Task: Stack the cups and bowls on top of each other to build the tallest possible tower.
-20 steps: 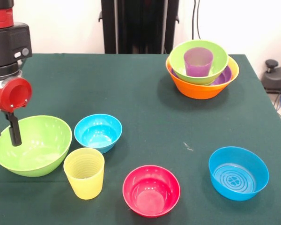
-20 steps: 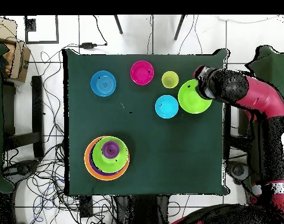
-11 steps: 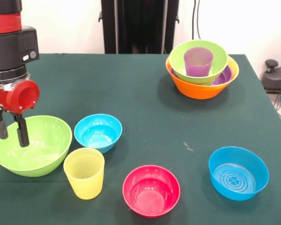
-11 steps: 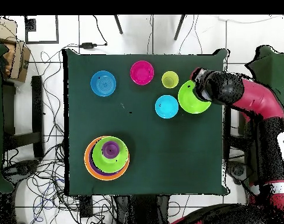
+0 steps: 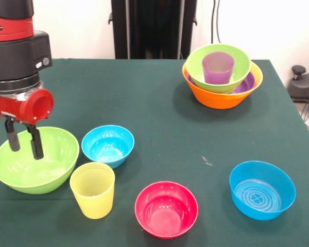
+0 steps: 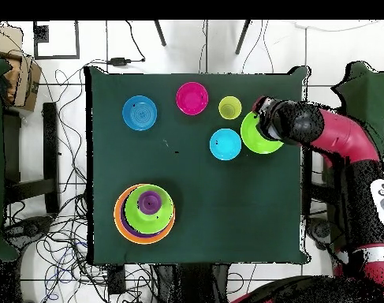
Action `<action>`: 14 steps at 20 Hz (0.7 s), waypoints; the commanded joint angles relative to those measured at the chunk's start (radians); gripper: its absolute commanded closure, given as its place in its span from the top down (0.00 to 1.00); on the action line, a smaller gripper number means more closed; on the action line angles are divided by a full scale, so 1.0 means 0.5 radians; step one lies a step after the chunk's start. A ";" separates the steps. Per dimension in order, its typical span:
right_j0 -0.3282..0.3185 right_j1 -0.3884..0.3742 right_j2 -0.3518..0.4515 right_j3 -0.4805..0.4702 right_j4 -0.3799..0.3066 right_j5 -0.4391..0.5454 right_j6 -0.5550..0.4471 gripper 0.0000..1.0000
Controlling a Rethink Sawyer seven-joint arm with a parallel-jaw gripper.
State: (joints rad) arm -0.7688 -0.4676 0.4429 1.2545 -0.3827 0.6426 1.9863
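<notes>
My tool (image 5: 24,143) hangs with fingers spread above the lime green bowl (image 5: 36,160), beside the small blue bowl (image 5: 107,145)

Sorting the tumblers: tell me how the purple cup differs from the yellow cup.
The purple cup is translucent and smooth; the yellow cup is opaque and ribbed. The purple cup sits inside the green bowl atop the tower; the yellow cup stands alone on the table. Both are upright.

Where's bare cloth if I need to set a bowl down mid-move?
The wide middle, between the stack and the small blue bowl, is bare, as is the patch left of the stack. It is crowded around the hand: big green bowl, yellow cup, pink bowl.
</notes>
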 commanded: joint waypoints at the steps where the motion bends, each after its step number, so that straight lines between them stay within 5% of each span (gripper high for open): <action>1: 0.018 0.001 0.043 0.276 -0.129 -0.085 -0.231 1.00; 14: -0.138 -0.018 0.107 0.271 -0.143 0.012 -0.426 1.00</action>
State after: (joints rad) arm -0.8124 -0.4768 0.4469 1.3429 -0.3914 0.6426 1.9863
